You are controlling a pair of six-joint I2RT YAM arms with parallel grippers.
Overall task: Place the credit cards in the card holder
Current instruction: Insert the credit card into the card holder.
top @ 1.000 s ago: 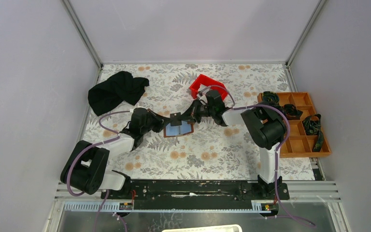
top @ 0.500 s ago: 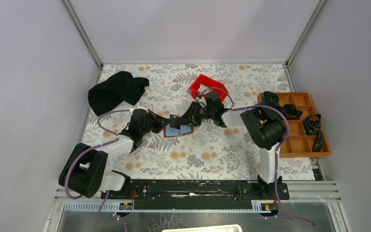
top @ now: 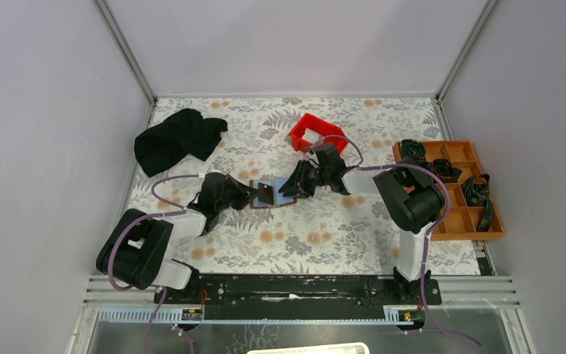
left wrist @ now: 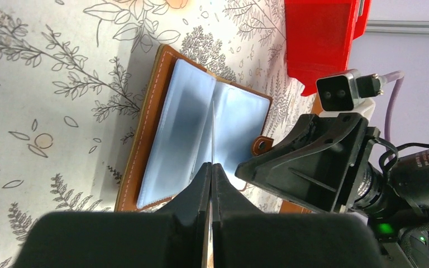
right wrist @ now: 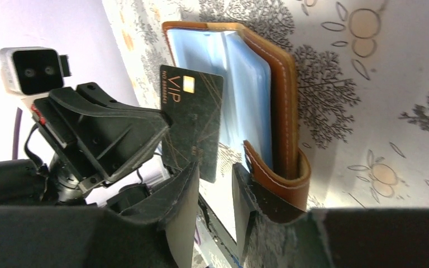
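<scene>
The brown card holder (top: pixel 286 198) lies open on the floral cloth, its light blue inner pockets (left wrist: pixel 185 131) facing up. My left gripper (left wrist: pixel 211 166) is shut on a dark credit card (right wrist: pixel 192 120) marked VIP and holds it on edge over the pockets; in the left wrist view the card shows as a thin line (left wrist: pixel 213 131). In the top view the card (top: pixel 267 192) stands between my left gripper (top: pixel 253 195) and my right gripper (top: pixel 295 188). My right gripper (right wrist: pixel 215 168) is open, its jaws apart beside the card's lower edge, with the holder's tab clasp (right wrist: pixel 279 180) against one finger.
A red plastic bin (top: pixel 315 131) stands just behind the right gripper. A black cloth (top: pixel 180 139) lies at the back left. An orange-brown compartment tray (top: pixel 460 214) with black items sits at the right edge.
Both grippers and the dark card have shifted slightly towards the near edge. The card now stands over the holder's left half, covering part of the blue pockets.
</scene>
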